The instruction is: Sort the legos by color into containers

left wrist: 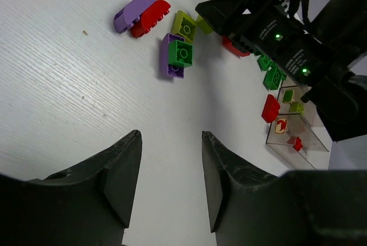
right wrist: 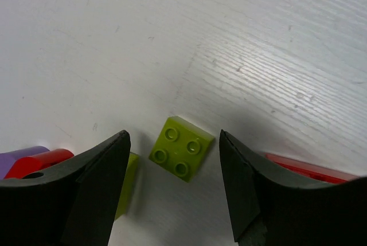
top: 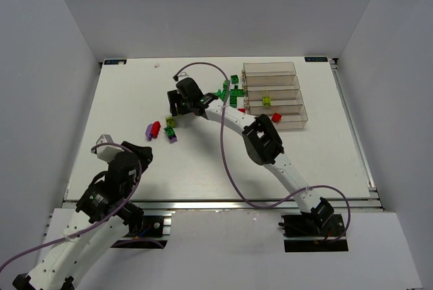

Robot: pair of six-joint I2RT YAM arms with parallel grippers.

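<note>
Brick (right wrist: 182, 153), square, four-studded, yellow-green plastic, on grained white table (right wrist: 258, 57)

The right pincer (right wrist: 174, 141) hides most of a red brick (right wrist: 304, 167) and of a purple brick (right wrist: 17, 155).

Around the spread right tool (right wrist: 173, 138), room was narrowed by a yellow-green brick (right wrist: 129, 180) on one side and a red brick (right wrist: 309, 170) on the other; bare desk (right wrist: 172, 39) was seen beyond.
</note>
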